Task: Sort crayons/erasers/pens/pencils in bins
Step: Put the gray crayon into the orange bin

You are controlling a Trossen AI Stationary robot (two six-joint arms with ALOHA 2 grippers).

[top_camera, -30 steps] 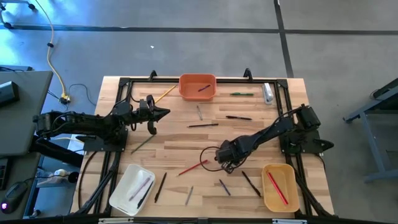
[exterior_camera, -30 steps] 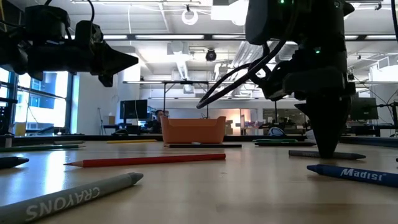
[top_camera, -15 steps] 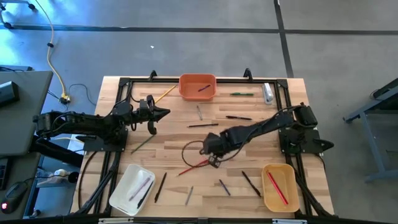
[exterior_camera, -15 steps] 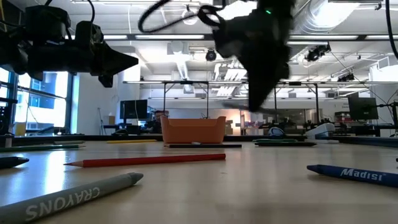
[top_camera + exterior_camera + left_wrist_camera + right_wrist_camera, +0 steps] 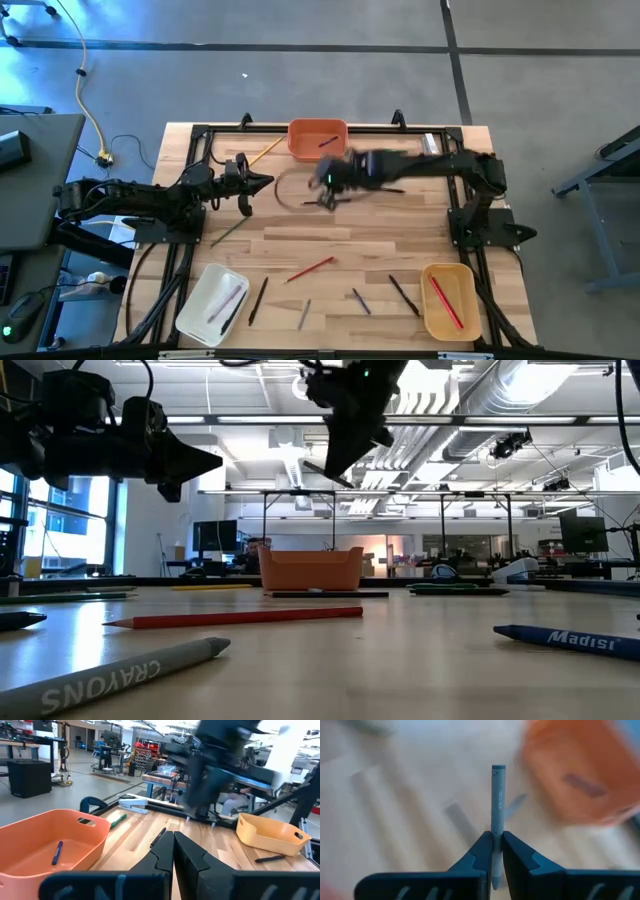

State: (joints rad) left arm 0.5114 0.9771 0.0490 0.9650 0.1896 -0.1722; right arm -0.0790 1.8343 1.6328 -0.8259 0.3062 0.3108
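Grey crayon [image 5: 497, 805] pinched in right gripper [image 5: 328, 190] — near orange bin [image 5: 318, 139]; left gripper [image 5: 262, 182] clenched, nothing in it.

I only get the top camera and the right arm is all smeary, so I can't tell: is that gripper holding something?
Observer: Yes. Its wrist camera shows the right gripper shut on a grey-blue crayon.
Operator: Is it touching the table?
Observer: No. In the low camera it hangs high above the table.
Operator: Is the other gripper open?
Observer: No. Its own wrist camera shows the left gripper shut, with nothing between the fingers.
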